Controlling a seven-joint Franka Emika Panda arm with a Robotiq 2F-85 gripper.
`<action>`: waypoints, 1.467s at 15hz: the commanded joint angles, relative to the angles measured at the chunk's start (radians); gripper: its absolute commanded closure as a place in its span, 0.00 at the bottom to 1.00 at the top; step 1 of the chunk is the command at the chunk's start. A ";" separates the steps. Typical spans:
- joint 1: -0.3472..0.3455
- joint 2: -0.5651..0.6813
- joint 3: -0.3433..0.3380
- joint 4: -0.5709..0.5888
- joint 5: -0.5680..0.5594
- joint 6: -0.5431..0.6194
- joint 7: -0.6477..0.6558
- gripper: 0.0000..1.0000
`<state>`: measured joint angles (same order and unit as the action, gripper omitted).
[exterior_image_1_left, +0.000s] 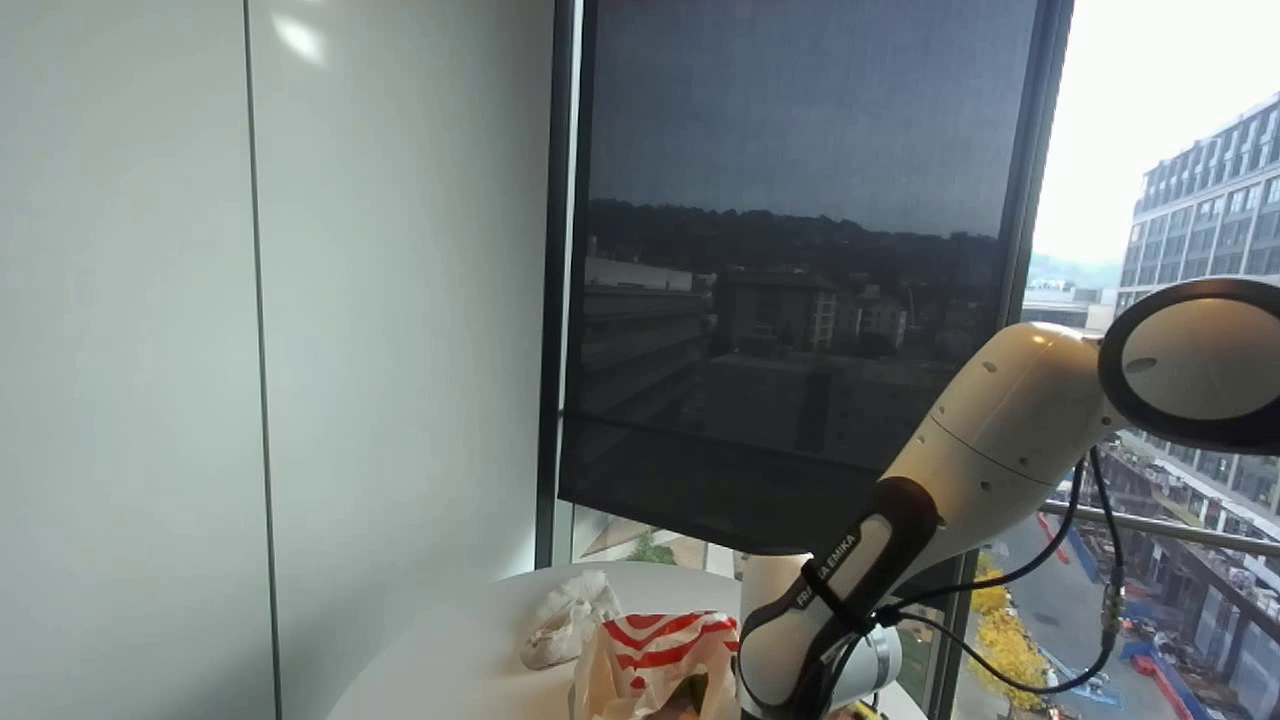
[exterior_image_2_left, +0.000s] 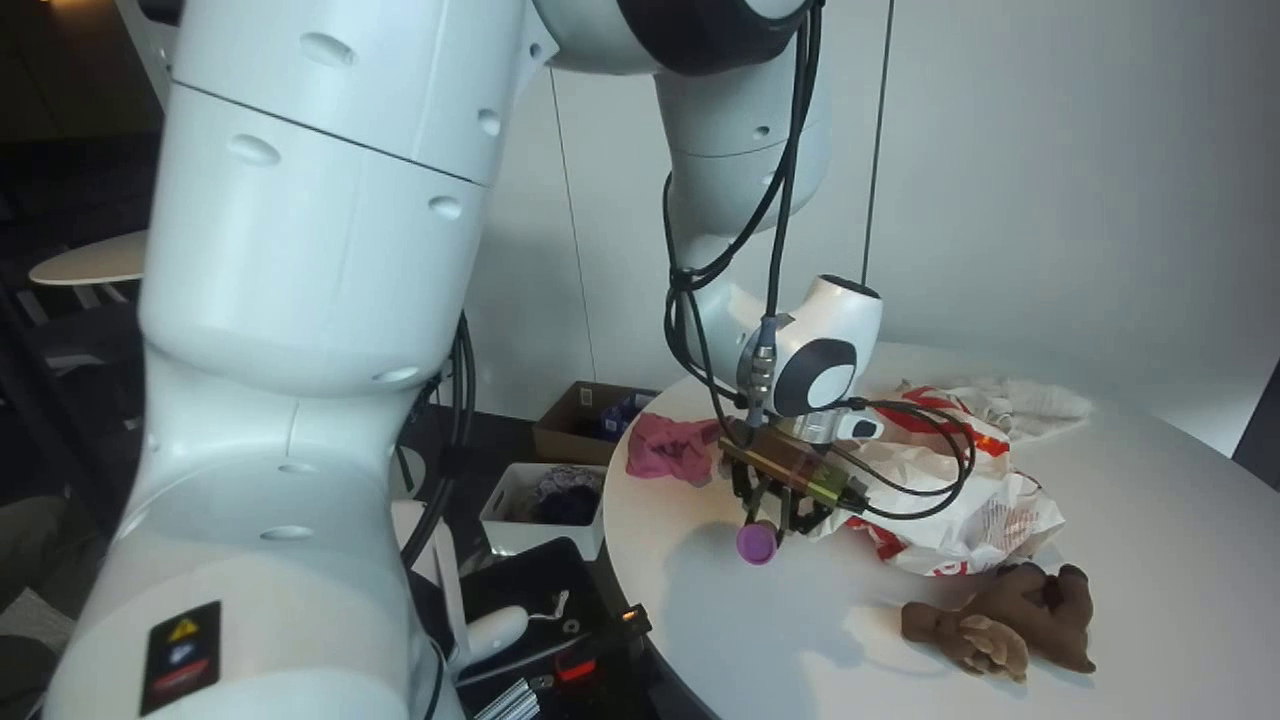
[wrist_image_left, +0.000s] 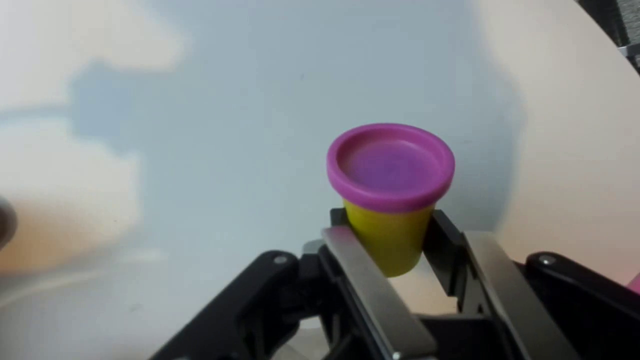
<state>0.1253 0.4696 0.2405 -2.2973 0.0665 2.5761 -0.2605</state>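
Note:
My gripper (wrist_image_left: 387, 232) is shut on a small tub (wrist_image_left: 392, 172) with a purple lid and a yellow body. The fingers press its sides below the lid, and the lid faces the wrist camera. In an exterior view the gripper (exterior_image_2_left: 775, 505) holds the tub (exterior_image_2_left: 757, 543) above the round white table (exterior_image_2_left: 1180, 520), with its lid showing. A white and red plastic bag (exterior_image_2_left: 970, 510) lies close beside the gripper. A brown plush toy (exterior_image_2_left: 1035, 610) lies in front of the bag. The gripper and tub do not show in an exterior view where the bag (exterior_image_1_left: 598, 675) does.
A pink cloth (exterior_image_2_left: 672, 447) lies at the table's edge behind the gripper. A white cloth (exterior_image_2_left: 1035, 405) lies behind the bag and also shows in an exterior view (exterior_image_1_left: 570, 622). A cardboard box (exterior_image_2_left: 568, 415) and a white bin (exterior_image_2_left: 525, 538) stand beyond the table's edge.

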 joint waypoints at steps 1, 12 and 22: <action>0.033 -0.026 -0.059 -0.059 -0.081 0.122 0.080 0.33; -0.118 -0.051 0.167 0.040 0.169 0.139 -0.073 0.00; -0.146 0.154 0.185 0.300 0.301 0.135 -0.151 0.00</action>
<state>-0.0249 0.5311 0.4422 -2.0845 0.3776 2.6946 -0.3952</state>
